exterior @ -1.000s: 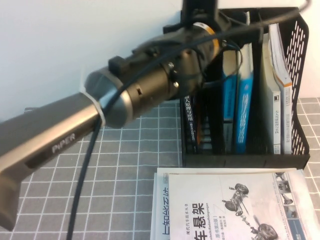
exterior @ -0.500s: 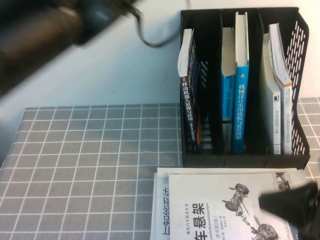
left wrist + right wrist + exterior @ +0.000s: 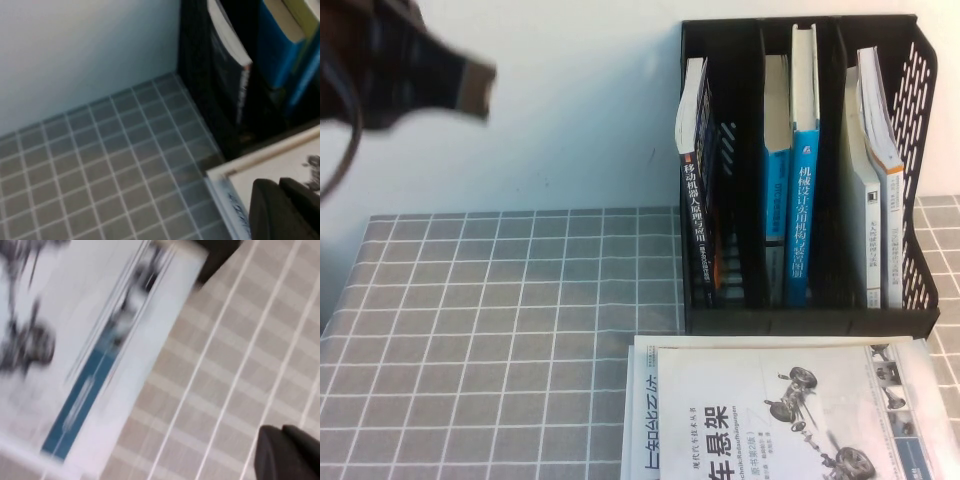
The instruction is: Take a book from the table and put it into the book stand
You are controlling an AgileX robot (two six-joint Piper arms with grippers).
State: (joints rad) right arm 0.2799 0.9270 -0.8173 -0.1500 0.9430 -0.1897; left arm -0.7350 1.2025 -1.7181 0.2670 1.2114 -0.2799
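Observation:
The book (image 3: 803, 225), with a blue spine and white Chinese title, stands upright in the middle compartment of the black book stand (image 3: 800, 320). Its pale yellow-green cover shows in the left wrist view (image 3: 304, 11). My left gripper (image 3: 281, 200) is shut and empty, high above the grey grid table, left of the stand (image 3: 200, 75). My left arm (image 3: 390, 55) shows blurred at the high view's top left. My right gripper (image 3: 283, 445) is shut and empty over the grey grid table (image 3: 225, 365), out of the high view.
The white car-chassis book (image 3: 770, 410) lies on the table (image 3: 520, 300) in front of the stand. A dark book (image 3: 698, 200) leans in the left compartment, a thinner blue book (image 3: 775, 200) stands beside the task book, and white books (image 3: 880, 200) stand in the right compartment.
My left arm has pulled away from the stand, up and to the left. The dark shape of my right arm at lower right half a second ago has left the high view.

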